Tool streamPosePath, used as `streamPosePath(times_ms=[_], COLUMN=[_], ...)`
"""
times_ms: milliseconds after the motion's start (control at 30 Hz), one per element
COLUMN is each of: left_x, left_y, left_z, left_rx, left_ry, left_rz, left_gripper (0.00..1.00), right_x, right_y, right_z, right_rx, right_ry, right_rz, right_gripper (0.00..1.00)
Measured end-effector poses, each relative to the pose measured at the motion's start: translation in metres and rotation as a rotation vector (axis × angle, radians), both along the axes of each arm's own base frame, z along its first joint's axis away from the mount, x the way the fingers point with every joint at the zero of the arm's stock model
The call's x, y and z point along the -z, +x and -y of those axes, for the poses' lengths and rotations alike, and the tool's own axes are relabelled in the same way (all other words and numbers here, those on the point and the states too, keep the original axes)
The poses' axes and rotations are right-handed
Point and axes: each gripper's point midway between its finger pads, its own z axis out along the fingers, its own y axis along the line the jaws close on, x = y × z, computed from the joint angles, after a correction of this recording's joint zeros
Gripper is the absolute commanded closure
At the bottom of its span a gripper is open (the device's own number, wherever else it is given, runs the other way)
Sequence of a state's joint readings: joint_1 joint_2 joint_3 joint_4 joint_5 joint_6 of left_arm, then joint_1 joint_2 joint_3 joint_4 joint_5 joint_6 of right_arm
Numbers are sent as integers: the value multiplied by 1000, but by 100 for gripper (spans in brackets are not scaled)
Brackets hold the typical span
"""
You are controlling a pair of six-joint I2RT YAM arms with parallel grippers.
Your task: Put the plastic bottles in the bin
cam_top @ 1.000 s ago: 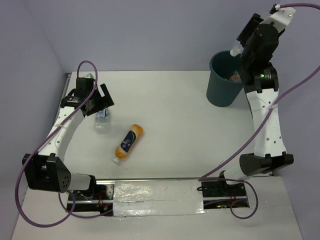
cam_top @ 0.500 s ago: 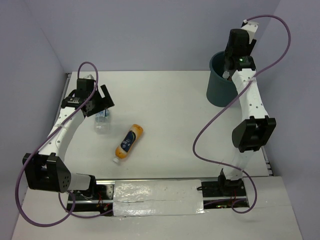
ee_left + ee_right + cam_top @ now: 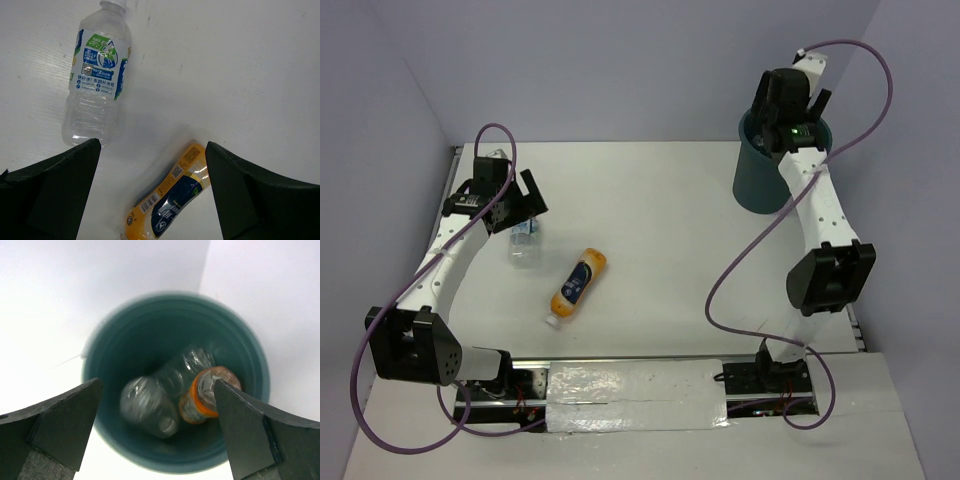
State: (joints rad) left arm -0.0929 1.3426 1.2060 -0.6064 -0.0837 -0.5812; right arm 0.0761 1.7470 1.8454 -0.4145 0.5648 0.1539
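The bin (image 3: 758, 190) is a dark teal round bucket. It stands upright at the far right of the bench (image 3: 670, 220). Three see-through bottles lie inside it, touching each other: a crumpled bottle (image 3: 149, 407), another clear bottle and an orange-banded bottle (image 3: 202, 392). Out on the bench, a clear labelled bottle (image 3: 96, 85) with blue and white on it lies on its side. Near it, but not touching, an orange-yellow bottle (image 3: 167, 202) with a dark label lies on its side too. Its white cap points to the near edge.

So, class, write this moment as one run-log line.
left gripper: open, empty | right gripper: open above bin | in bin: three bottles | on table: labelled bottle, orange bottle
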Motion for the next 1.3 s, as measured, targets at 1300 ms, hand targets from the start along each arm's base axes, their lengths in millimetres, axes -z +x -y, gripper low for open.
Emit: streamPosePath(times_ms=[1300], left_x=[-14], left_y=[-16], left_z=[-74], left_rx=[-258], left_ry=[101], left_rz=[-33], left_gripper=[1], right_x=[249], right_y=[-261], right_z=[-479], right_rx=[-754], right_ry=[958], right_rz=[-647], right_gripper=[1])
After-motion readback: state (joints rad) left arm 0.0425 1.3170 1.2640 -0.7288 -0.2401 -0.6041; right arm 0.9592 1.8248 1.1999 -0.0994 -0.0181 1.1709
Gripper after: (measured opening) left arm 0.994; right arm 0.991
